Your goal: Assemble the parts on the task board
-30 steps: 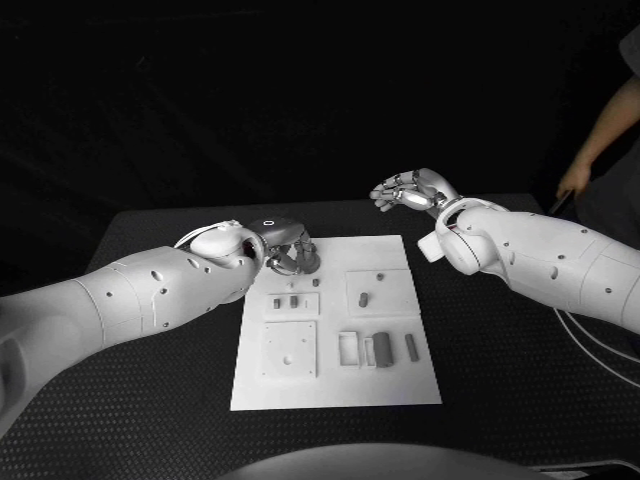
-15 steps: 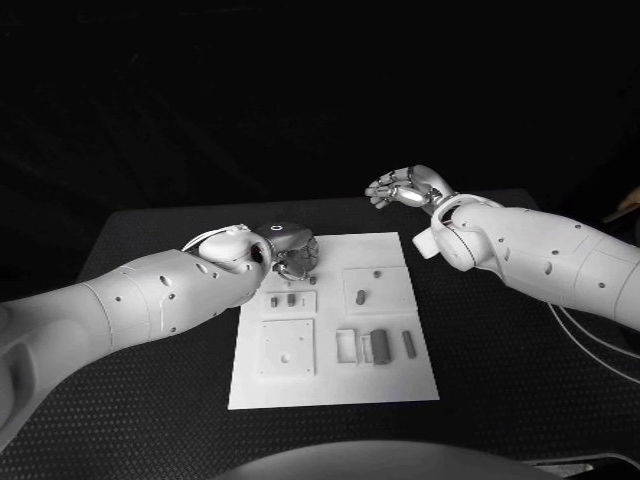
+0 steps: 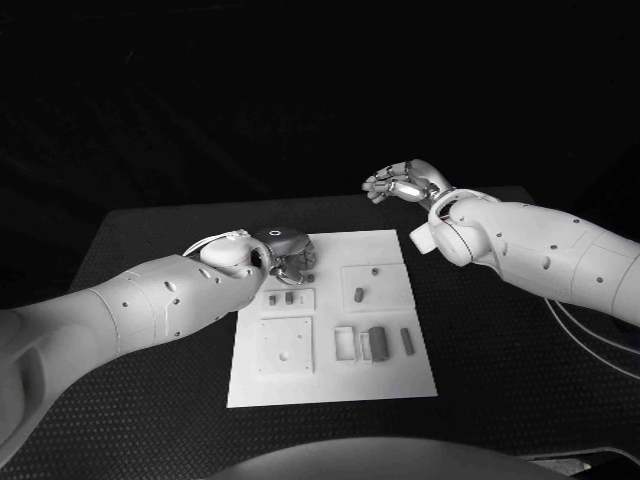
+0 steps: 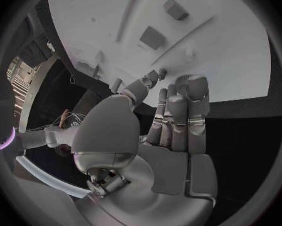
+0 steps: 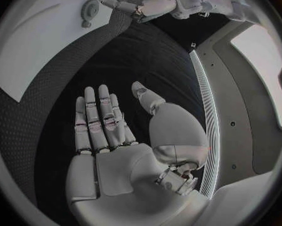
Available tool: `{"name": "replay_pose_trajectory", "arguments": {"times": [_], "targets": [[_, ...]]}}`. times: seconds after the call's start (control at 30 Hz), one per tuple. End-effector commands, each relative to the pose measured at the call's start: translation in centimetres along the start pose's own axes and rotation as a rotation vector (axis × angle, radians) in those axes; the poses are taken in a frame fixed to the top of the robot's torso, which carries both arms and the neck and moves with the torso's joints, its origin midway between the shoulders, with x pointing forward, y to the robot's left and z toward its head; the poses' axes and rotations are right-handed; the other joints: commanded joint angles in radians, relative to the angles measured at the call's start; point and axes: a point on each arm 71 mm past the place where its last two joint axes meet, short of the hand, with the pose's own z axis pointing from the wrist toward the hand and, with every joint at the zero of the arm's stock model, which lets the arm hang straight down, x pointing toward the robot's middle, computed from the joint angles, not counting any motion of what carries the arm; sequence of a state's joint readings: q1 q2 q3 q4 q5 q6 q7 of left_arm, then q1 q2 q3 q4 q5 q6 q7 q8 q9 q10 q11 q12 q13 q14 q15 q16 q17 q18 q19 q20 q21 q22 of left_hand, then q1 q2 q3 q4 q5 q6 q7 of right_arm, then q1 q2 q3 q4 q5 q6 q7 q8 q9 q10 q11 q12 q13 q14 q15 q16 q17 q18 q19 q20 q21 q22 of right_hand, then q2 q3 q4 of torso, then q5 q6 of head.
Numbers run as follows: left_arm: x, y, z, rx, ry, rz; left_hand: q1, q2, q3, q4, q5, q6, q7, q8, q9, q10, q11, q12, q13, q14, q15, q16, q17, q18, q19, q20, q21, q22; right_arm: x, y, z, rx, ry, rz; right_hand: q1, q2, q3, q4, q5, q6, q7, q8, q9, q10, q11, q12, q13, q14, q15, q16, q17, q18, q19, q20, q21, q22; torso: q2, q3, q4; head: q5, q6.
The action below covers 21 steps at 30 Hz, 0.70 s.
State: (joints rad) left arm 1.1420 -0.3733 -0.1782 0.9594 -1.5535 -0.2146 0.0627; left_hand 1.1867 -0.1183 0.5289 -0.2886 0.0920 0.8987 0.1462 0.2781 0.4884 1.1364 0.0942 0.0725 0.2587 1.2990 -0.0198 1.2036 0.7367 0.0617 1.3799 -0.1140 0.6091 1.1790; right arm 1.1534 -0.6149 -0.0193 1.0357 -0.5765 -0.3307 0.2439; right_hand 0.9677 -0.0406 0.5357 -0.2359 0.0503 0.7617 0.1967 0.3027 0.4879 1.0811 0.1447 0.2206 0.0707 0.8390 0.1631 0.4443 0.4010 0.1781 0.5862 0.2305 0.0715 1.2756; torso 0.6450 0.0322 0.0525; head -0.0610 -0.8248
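The left silver many-fingered hand [image 3: 289, 252] hangs over the far left corner of the flat white rectangular task board [image 3: 338, 380], fingers pointing down toward it. In the left wrist view its fingers [image 4: 177, 120] are curled with the thumb apart, and a small dark part lies at the thumb tip — the hand is mostly closed and holds no part. The right silver hand [image 3: 402, 184] is raised above the far edge of the black surface [image 3: 147, 240], well apart from the board; its fingers [image 5: 97, 118] are side by side and loosely curled, also grasping nothing.

The small dark parts are on the board: two short pieces [image 3: 283, 298] in the square plate just below the left hand, one oblong piece [image 3: 359, 294] in the plate beside it, and a longer dark block [image 3: 379, 344] with a thin bar [image 3: 407, 341] next to it in the nearer row.

I judge that the step in hand is the reach for the first part, most likely the small dark part at the thumb tip. To do it well, the left hand should come down slowly and straight — the part is small, so the thumb and one finger should close on it without pushing it away. A pinch at the sides is better than a full grasp, because the part must afterwards go into a narrow seat. The right hand could steady the board's edge if it slides.
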Motion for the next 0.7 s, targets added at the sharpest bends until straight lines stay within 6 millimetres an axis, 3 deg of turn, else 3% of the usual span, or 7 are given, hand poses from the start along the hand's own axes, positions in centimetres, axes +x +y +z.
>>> {"name": "replay_pose_trajectory", "arguments": {"times": [0.03,0.5,0.7], "targets": [[0.13,-0.02,0.08,0.012,0.000,0.010,0.000,0.009,0.006,0.001,0.006,0.000,0.001,0.001,-0.002,-0.003,0.004,-0.004,-0.002,0.002,0.003,0.005,-0.003,0.142,0.002,-0.003,-0.007,0.001,0.01,0.15,-0.02,-0.013,0.001,-0.005,-0.004,0.003,0.001,-0.005,-0.002,-0.009,0.018,-0.005,-0.001,-0.004,0.006,-0.004,-0.001,-0.002,0.005,-0.003,0.000,0.016,-0.004,0.002,-0.006,-0.001,0.001,-0.0002,0.0001,-0.004,-0.003],[0.55,-0.12,0.22,0.020,-0.006,-0.004,-0.009,0.019,0.008,0.002,0.006,0.009,0.004,0.004,-0.005,-0.010,0.006,-0.004,-0.009,0.004,0.005,0.010,-0.014,0.146,0.006,0.000,-0.013,0.001,0.19,0.31,0.05,-0.016,0.004,-0.003,-0.005,0.003,0.001,-0.004,-0.002,-0.009,0.019,-0.005,-0.001,-0.004,0.006,-0.005,-0.001,-0.002,0.005,-0.003,0.001,0.016,-0.004,0.002,-0.005,-0.001,0.002,-0.0002,0.0032,-0.012,-0.013],[0.79,-0.10,0.27,0.015,-0.012,-0.007,-0.009,0.025,0.010,0.001,0.006,0.009,0.005,0.004,-0.006,-0.001,0.004,0.000,-0.008,0.004,0.003,0.012,-0.017,0.146,0.007,0.000,-0.014,0.002,0.37,0.46,-0.01,-0.019,0.009,0.000,-0.006,0.003,0.001,-0.004,-0.002,-0.009,0.019,-0.005,-0.001,-0.004,0.006,-0.005,-0.001,-0.002,0.005,-0.004,0.001,0.016,-0.004,0.002,-0.005,-0.001,0.002,-0.0017,0.0010,-0.009,-0.015]]}}
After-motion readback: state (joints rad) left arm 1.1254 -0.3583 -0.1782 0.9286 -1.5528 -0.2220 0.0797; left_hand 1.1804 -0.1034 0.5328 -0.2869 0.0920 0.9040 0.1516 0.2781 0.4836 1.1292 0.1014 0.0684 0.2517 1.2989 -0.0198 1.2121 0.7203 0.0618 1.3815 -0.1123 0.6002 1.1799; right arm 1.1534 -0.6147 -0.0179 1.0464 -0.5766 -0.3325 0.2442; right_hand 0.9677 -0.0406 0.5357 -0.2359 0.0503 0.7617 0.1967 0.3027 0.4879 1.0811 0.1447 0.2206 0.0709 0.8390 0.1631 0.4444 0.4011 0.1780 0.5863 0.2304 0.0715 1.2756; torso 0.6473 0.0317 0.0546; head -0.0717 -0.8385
